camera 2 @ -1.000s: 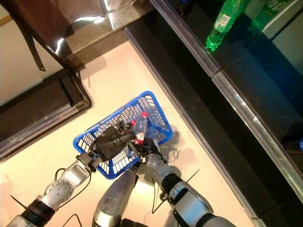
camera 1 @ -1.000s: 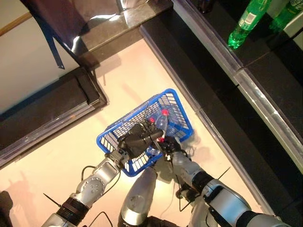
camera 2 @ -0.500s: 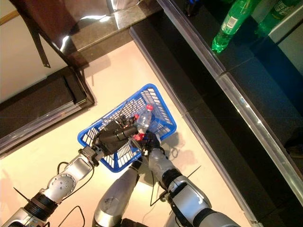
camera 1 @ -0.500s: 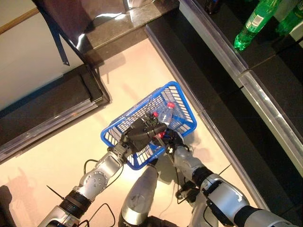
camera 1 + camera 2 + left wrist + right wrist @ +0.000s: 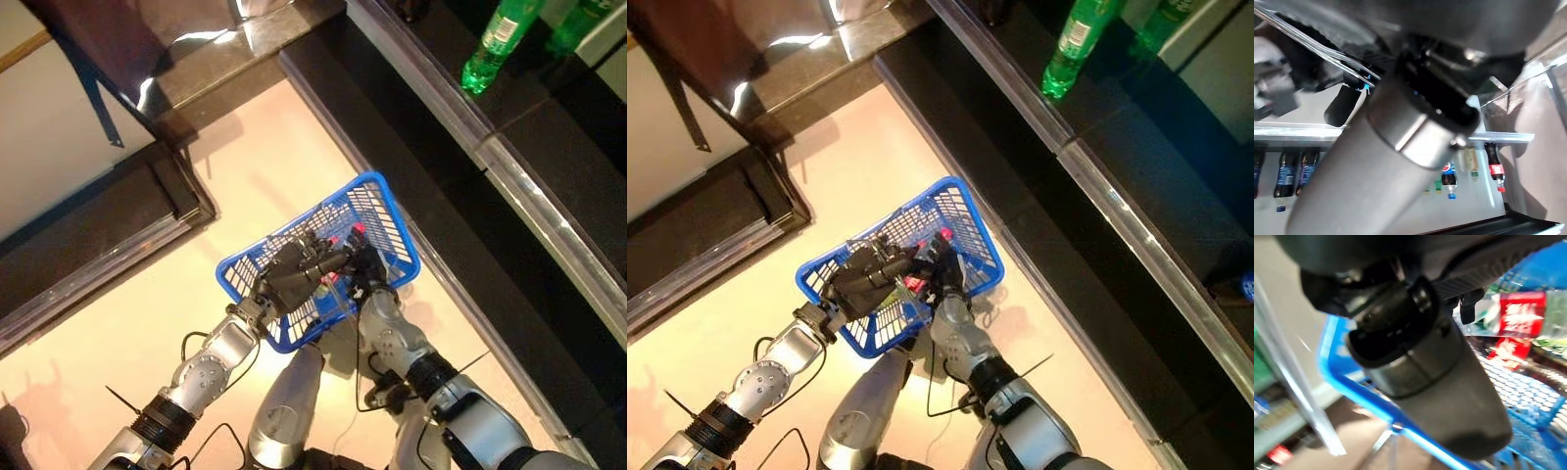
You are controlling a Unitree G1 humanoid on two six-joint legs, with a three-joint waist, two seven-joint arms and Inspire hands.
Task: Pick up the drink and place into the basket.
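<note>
So the right hand [image 5: 367, 269] sits mid-frame, reaching down into the blue basket [image 5: 392, 211], but I can't tell if its fingers are clamped or loose. The drink [image 5: 1513, 313], red label, lies in the basket just beyond it. The left hand [image 5: 299, 269] is curled round the basket's handle. Risk, I'd say: pulling out carelessly could snag the wire and tip everything.
</note>
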